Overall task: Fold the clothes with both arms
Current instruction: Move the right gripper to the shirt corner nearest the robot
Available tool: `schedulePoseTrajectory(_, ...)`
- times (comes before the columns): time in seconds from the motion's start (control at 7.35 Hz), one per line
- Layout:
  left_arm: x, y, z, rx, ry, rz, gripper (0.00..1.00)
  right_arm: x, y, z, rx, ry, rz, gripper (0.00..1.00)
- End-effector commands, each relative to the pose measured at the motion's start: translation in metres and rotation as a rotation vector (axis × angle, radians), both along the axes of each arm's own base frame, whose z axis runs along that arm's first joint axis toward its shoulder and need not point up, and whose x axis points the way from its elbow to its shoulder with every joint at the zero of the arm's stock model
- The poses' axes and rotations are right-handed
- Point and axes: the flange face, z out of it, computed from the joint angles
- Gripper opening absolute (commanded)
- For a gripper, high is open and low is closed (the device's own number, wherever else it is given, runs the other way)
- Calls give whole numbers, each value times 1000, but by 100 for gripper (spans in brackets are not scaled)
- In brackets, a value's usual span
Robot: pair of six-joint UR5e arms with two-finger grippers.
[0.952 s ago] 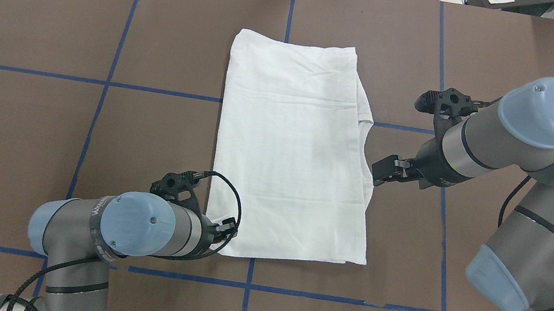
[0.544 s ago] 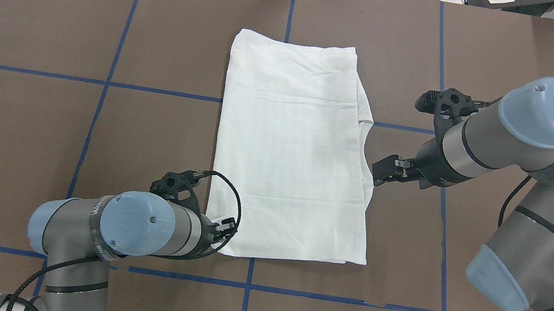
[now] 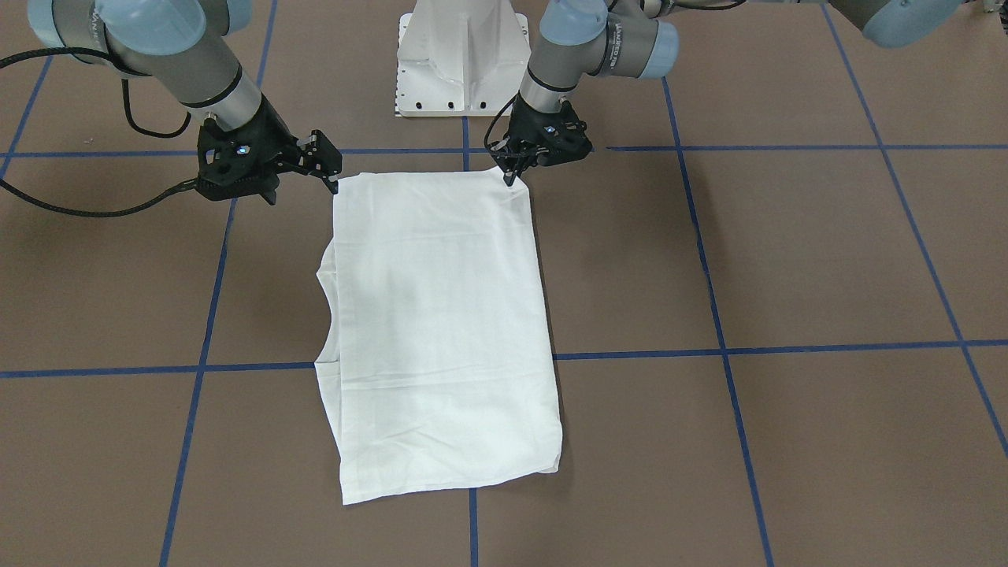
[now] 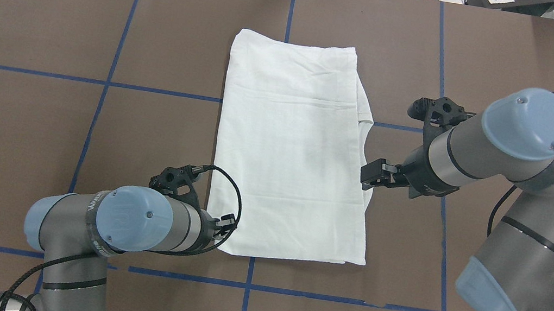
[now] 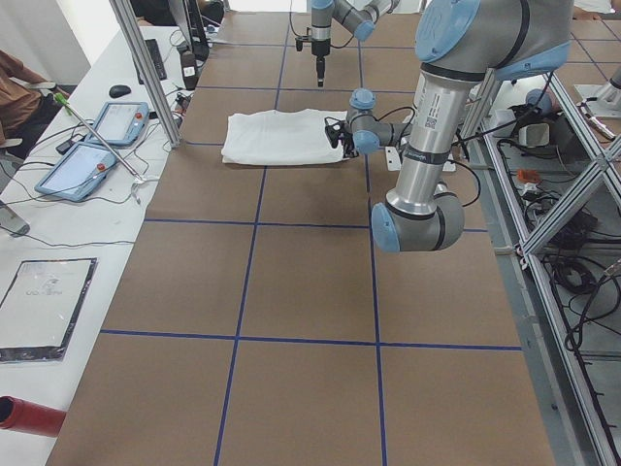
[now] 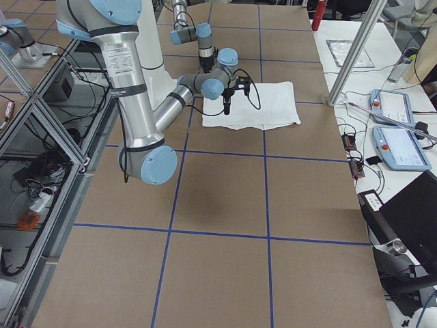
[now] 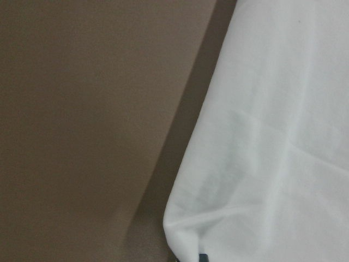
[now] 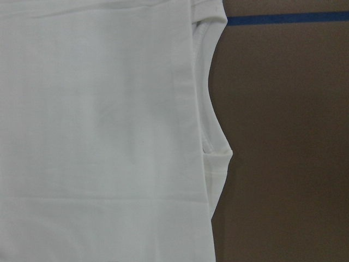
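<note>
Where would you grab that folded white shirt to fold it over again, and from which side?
Probably its two corners nearest the robot, pinched from above and from the outer sides: the shirt lies flat in layers, so only edges give the jaws a bite. The left gripper sits at one such corner.

Right gripper had advanced sideways. The shirt edge lay well below its fingers. The right arm had swung inward with it. Left gripper had shifted marginally away from the robot, the hem at its fingers following slightly.
</note>
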Motion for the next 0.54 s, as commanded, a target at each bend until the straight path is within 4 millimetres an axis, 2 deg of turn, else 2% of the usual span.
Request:
schedulePoseTrajectory(0.0, -4, 1, -6, -1, 0, 2, 0, -68, 58, -12, -153, 28, 190, 100)
schedulePoseTrajectory(0.27, -5, -2, -4, 0, -4, -3, 0, -115, 114, -1, -248, 71, 259, 100)
schedulePoseTrajectory(0.41, -6, -3, -3, 0, -7, -6, 0, -126, 120, 9, -284, 94, 305, 100)
